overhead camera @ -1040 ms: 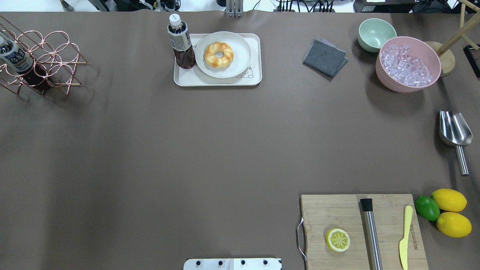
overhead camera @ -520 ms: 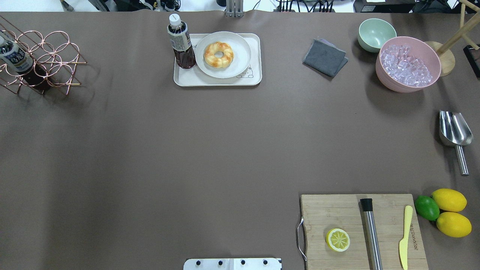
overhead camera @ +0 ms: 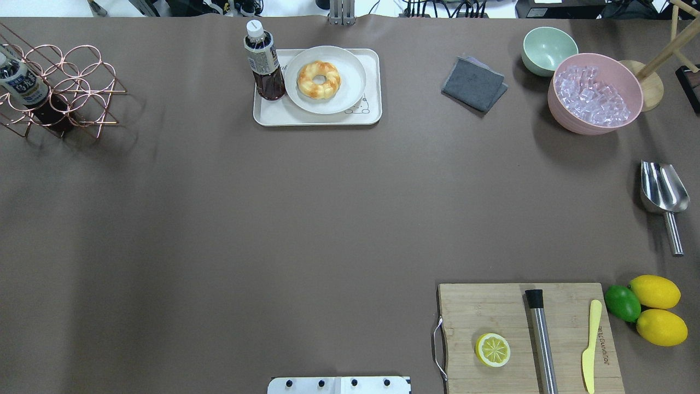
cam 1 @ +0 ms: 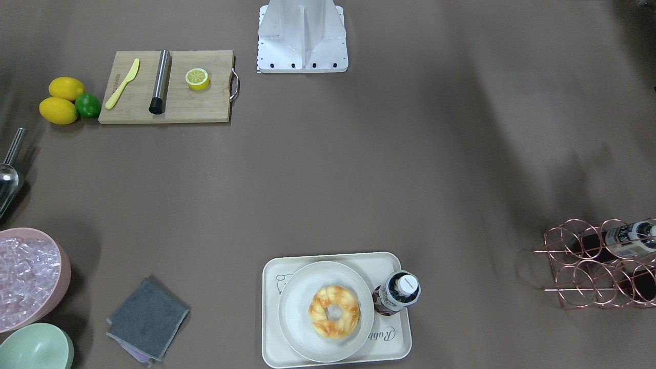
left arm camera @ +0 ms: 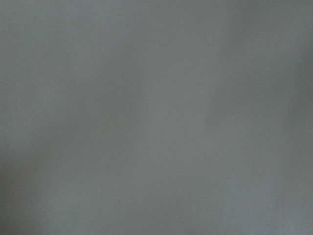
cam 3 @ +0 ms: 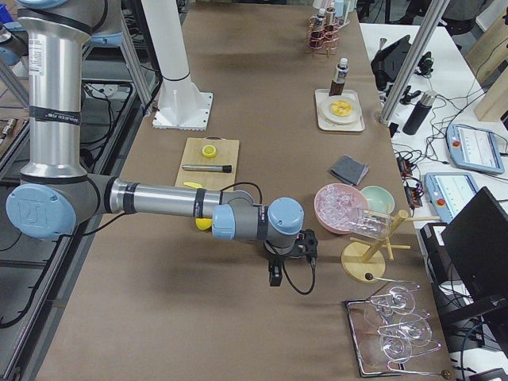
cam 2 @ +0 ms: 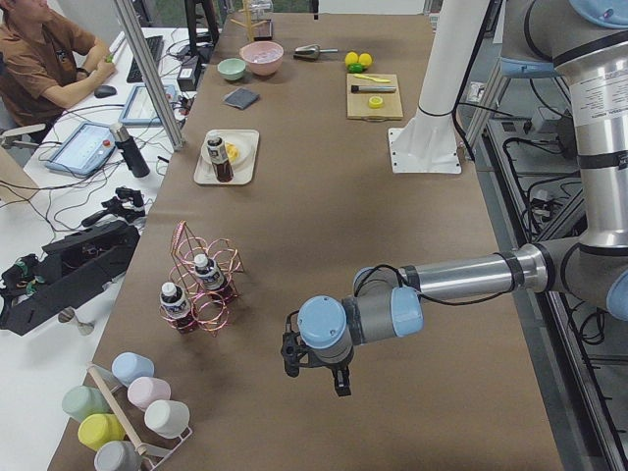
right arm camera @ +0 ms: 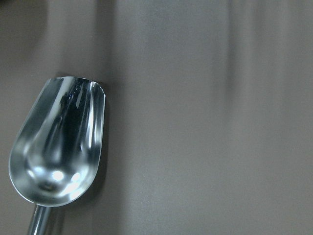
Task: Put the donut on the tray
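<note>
The golden donut [overhead camera: 319, 80] lies on a round off-white plate [overhead camera: 353, 82], and the plate stands on the cream rabbit tray [overhead camera: 317, 119] at the table's far side. It also shows in the front view, the donut [cam 1: 334, 311] on the tray [cam 1: 270, 287]. Neither gripper shows in the overhead or front views. My left gripper [cam 2: 337, 377] hangs over the table's left end, far from the tray. My right gripper [cam 3: 275, 277] hangs over the right end. I cannot tell whether either is open or shut.
A dark tea bottle [overhead camera: 264, 63] stands on the tray's left end. A copper bottle rack [overhead camera: 60, 87], a grey cloth [overhead camera: 473, 83], a pink ice bowl [overhead camera: 595, 93], a green bowl [overhead camera: 548, 50], a metal scoop [right arm camera: 56, 142] and a cutting board [overhead camera: 492, 312] with a lemon half are around.
</note>
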Motion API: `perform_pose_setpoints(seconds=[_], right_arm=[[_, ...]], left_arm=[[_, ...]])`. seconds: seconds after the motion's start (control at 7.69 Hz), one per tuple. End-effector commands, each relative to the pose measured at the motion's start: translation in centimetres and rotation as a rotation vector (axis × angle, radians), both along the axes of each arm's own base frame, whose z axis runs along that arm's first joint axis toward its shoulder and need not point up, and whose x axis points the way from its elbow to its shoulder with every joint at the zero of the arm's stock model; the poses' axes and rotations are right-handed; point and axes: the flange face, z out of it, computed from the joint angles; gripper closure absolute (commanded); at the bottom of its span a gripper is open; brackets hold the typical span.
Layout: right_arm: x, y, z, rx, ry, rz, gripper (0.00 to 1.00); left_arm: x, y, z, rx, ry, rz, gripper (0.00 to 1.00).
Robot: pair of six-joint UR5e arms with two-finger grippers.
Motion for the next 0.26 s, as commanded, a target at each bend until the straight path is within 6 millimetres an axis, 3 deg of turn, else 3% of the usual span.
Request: perform_pose_setpoints(seconds=[0.0,0.13], right_arm=[[0.38,0.09,-0.11,0.0,-0.002,0.008,0.0],[0.44,0.05,-0.01,-0.003,-0.001,0.01,0.0]], left_arm=[[-0.01,-0.3,-0.63,0.015,0.0,0.001,0.02],[-0.02,-0.43,-0.83,0.019,0.0,0.001,0.02]])
